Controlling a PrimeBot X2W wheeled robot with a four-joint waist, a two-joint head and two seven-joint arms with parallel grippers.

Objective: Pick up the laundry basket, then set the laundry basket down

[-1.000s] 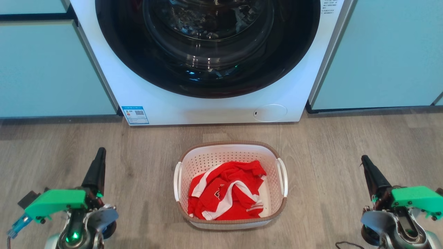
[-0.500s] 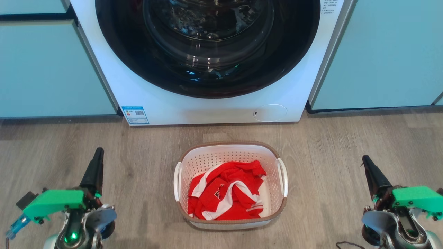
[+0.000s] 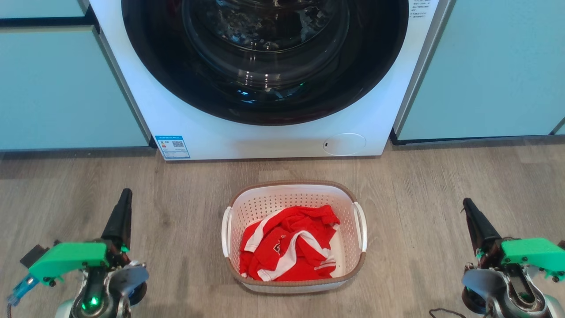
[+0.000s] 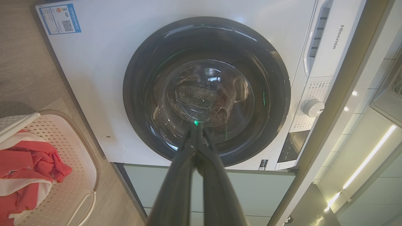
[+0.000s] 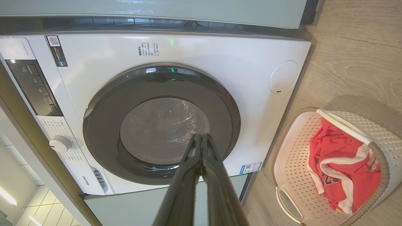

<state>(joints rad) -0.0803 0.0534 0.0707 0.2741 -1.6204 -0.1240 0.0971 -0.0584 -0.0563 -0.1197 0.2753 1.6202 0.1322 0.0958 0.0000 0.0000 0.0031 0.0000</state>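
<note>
Hovering nearest the camera, well apart from the washing machine (image 3: 265,141), the left gripper (image 3: 125,197) and the right gripper (image 3: 467,205) are pointing toward it with jaws pressed together, holding nothing. Between them and closer to the washing machine, the laundry basket (image 3: 289,197) is sitting on the wooden floor (image 3: 419,198) directly in front of it, carrying a red-and-white garment (image 3: 287,247). Pale green cabinets (image 3: 57,88) are flanking the washing machine on both sides.

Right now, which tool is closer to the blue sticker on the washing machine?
Left. The left tool hangs a little left of the blue sticker, nearer the robot; the right tool is far off, past the laundry basket.
</note>
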